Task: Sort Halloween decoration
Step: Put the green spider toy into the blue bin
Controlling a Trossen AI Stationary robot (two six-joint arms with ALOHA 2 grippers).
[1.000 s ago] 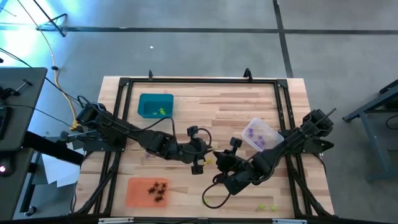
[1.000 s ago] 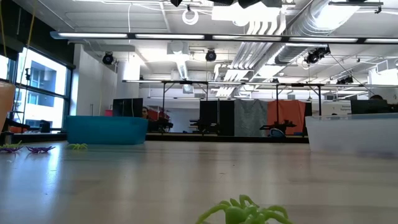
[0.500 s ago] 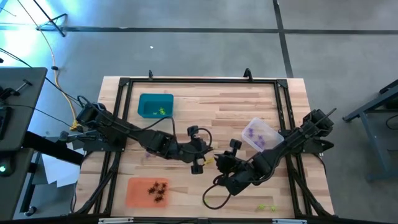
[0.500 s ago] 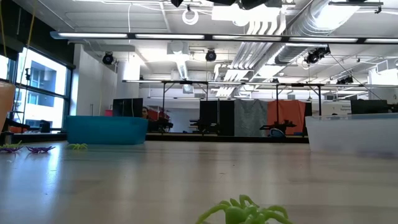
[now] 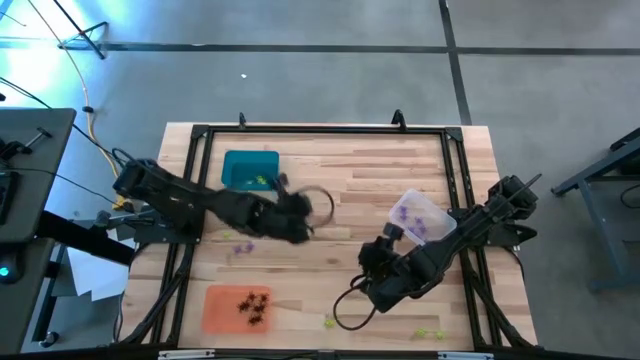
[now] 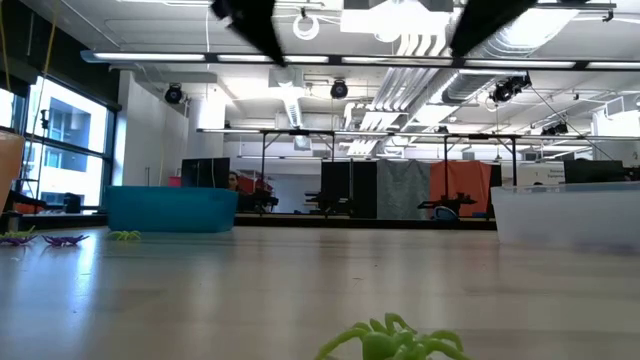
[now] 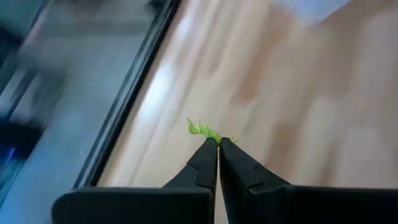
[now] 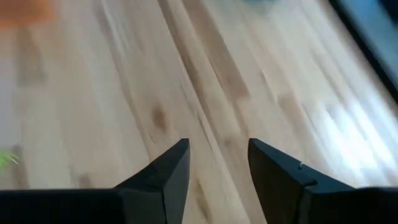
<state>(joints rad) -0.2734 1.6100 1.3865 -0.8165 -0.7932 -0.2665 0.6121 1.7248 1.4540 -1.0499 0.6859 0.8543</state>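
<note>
The left gripper (image 7: 218,142) pinches a green spider (image 7: 203,130), heading toward the teal tray (image 5: 249,168) at eleven o'clock, while the right gripper (image 8: 217,163) is partly open and empty.

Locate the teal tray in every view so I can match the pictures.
High view: teal tray in the table's upper left part.
Low view: the tray sits left of centre, far across the table.
Left wrist view: not in it; a yellow-green piece shows instead.
Right wrist view: not clearly in it.
Shared landmark: the wooden table.
</note>
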